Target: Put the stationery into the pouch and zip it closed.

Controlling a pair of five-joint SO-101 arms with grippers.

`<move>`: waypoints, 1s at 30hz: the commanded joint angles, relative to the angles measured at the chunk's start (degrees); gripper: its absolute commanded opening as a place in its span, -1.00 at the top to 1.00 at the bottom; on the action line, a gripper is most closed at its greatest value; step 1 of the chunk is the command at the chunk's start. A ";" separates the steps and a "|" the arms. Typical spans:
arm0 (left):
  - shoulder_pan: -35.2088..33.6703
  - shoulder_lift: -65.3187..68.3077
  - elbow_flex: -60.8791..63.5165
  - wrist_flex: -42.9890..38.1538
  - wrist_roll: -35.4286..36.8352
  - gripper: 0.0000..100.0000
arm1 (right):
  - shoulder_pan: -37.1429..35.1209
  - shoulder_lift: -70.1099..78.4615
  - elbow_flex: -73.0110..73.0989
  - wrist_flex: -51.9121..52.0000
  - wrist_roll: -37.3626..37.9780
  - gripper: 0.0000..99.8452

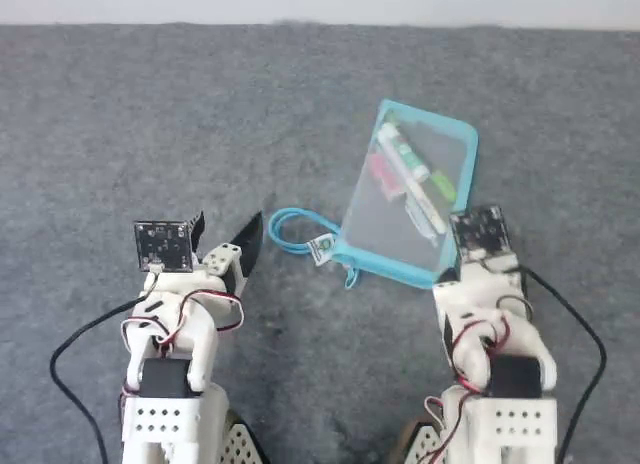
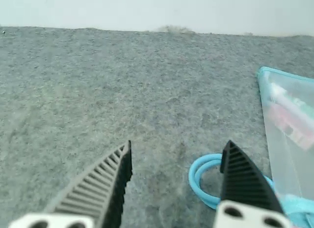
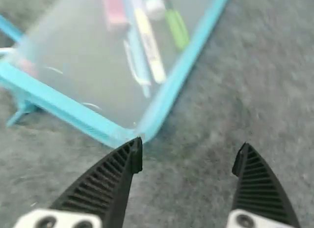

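Seeing left hand [image 2: 179, 145] and right hand [image 3: 190, 143] both wide, empty; clear blue-trimmed pouch [image 1: 400, 209] flat on grey surface [image 1: 150, 114], corner just beside right hand. I fear unpinned pouch skidding under zip pull.

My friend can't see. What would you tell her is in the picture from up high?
A clear pouch with a blue edge lies on a grey table, coloured pens inside and a blue loop at one corner. The left gripper is open beside the loop; the right arm is at the pouch's near corner.
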 commanded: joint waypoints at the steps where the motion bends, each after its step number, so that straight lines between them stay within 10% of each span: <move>1: -0.62 -1.23 -3.38 -0.70 2.64 0.45 | 2.59 -8.57 4.04 -1.10 0.09 0.41; 18: 12.66 -0.70 1.27 8.09 3.34 0.45 | 4.79 -15.69 15.74 6.64 0.00 0.41; 30: -3.60 -1.05 1.27 22.15 3.25 0.45 | 4.44 -15.78 15.74 13.05 0.00 0.41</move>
